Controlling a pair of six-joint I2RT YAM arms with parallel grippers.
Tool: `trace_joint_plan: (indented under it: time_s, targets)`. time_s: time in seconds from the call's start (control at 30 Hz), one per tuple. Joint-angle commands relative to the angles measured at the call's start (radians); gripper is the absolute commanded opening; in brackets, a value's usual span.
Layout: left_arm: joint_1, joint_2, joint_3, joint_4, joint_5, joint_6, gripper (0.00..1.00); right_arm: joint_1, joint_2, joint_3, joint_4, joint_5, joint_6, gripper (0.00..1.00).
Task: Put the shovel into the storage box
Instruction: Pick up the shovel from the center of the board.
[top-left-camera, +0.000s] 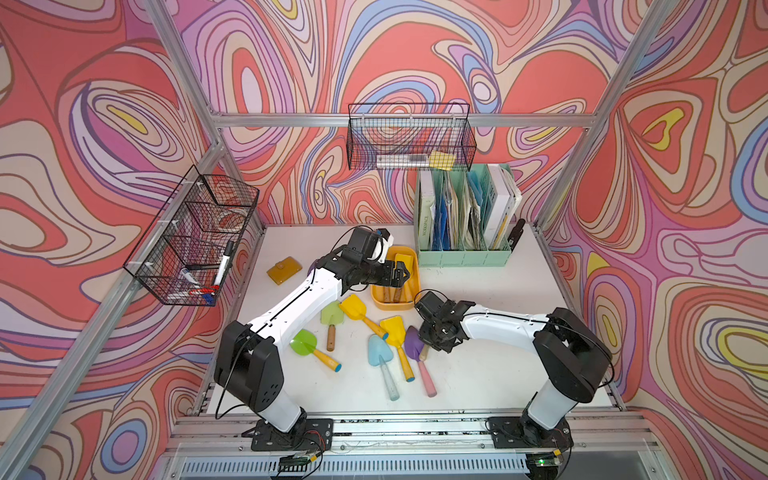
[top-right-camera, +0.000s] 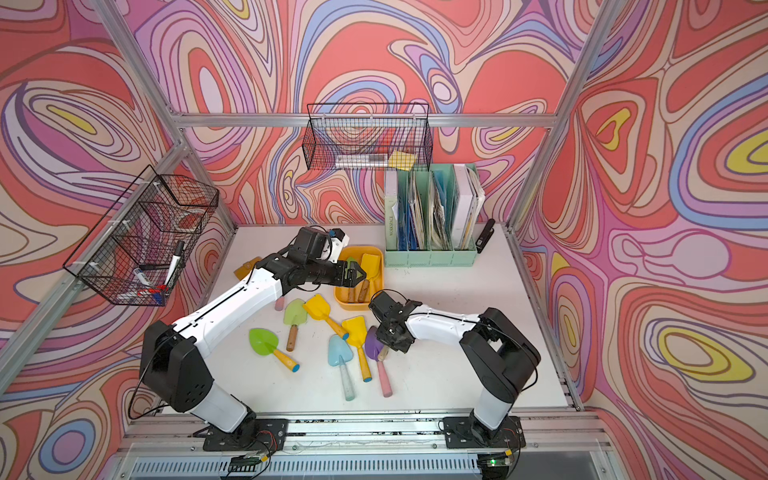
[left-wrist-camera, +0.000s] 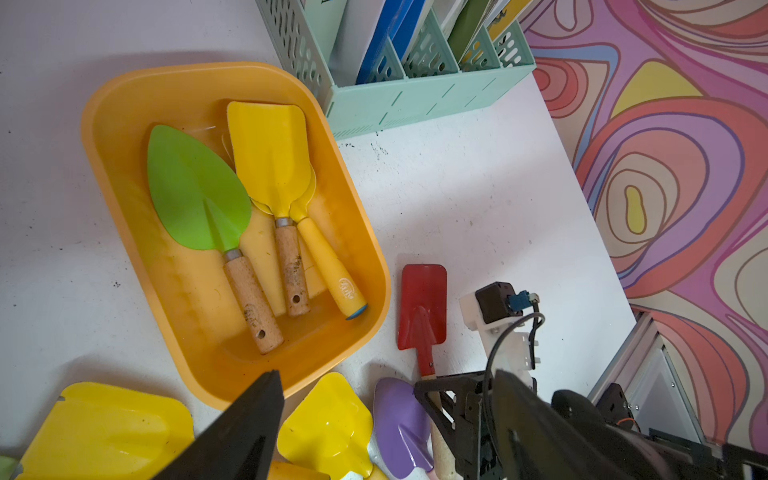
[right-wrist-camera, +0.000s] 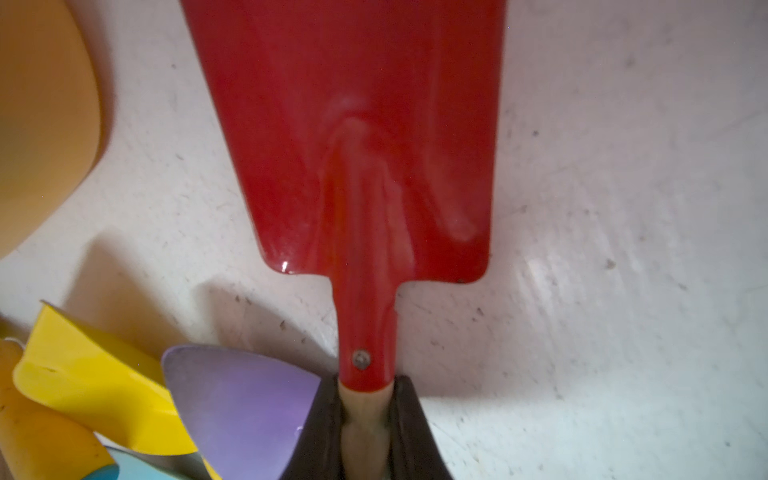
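- The right gripper (right-wrist-camera: 365, 399) is closed tight on the wooden handle of the red shovel (right-wrist-camera: 353, 145).
- This shovel is seen just outside the storage box (left-wrist-camera: 109, 137), at its five o'clock.
- The left gripper (top-left-camera: 401, 274) is held wide open and empty above the box.

Bright, even light; soft shadows on the white tabletop (top-left-camera: 498, 282). Right wrist view is blurred, with faint glare on the glossy red metal shovel (right-wrist-camera: 353, 145).

The red shovel (right-wrist-camera: 365, 145) has a glossy painted metal blade and a pale, bare wood handle. Beside it, the box (left-wrist-camera: 120, 137) is smooth, faintly shiny plastic. The table (right-wrist-camera: 623, 187) is matt white, scuffed and speckled.
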Motion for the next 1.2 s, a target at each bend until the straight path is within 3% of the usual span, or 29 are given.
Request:
trace_joint_plan:
  time_s: [0.0,0.17,0.3,0.47,0.6,1.17]
  targets:
    - [-0.006,0.012,0.034,0.000,0.030,-0.002,0.84,0.005,-0.037,0.009,-0.048,0.051,-0.013,0.00]
    - [-0.007,0.014,0.037,0.013,0.068,-0.026,0.85,0.004,-0.104,0.025,-0.104,0.100,-0.071,0.00]
    - [-0.006,0.020,0.032,0.027,0.111,-0.045,0.85,0.005,-0.168,0.058,-0.140,0.124,-0.205,0.00]
    - [-0.006,0.039,0.015,0.064,0.183,-0.078,0.85,0.004,-0.253,0.074,-0.061,0.019,-0.498,0.00]
    - [-0.006,0.052,0.001,0.097,0.208,-0.105,0.83,0.004,-0.260,0.120,-0.080,-0.045,-0.621,0.00]
    - [-0.006,0.021,-0.080,0.164,0.183,-0.139,0.67,0.001,-0.187,0.260,-0.101,-0.087,-0.649,0.00]
